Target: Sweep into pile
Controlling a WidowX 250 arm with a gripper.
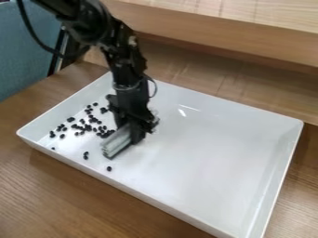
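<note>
Black beans (88, 128) lie loosely scattered in the left part of the white tray (211, 139), on the wooden counter (56, 186). Just beside them, the gripper (138, 134) hangs down over the tray, its fingers closed on a pale sweeping tool (116, 140). A few beans sit apart, toward the near rim.

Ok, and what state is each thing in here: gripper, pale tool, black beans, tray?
Gripper: low over the tray, holding the pale tool.
Pale tool: tilted, down in the tray.
Black beans: scattered, some clustered, not in one neat pile.
White tray: upright on the wooden table, holding beans.
</note>
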